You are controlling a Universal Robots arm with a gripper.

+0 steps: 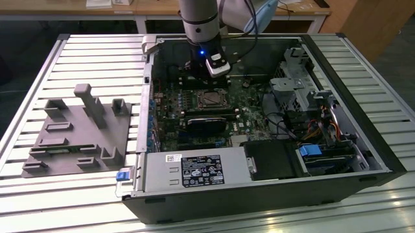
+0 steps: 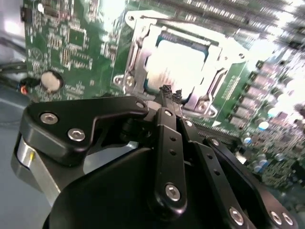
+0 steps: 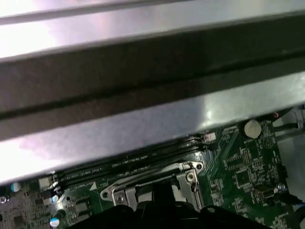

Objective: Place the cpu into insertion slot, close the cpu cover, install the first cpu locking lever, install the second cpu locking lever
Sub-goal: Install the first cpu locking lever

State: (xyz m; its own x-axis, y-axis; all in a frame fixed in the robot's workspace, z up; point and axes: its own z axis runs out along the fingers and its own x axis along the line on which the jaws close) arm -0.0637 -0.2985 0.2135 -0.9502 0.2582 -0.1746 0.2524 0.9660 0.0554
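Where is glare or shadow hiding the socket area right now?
Second wrist view: glare whitens the cpu top and part of the board, with the gripper dark before it. First wrist view: a bright reflection streaks the case wall. Exterior view: the insertion slot is dimly lit, no glare.

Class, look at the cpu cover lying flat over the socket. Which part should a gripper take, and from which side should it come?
Probably one thin side rail of the cpu cover, approached from straight above the motherboard. The cover lies flat, framing the cpu, so a rail's outer edge and its window edge are the only opposing faces to pinch.
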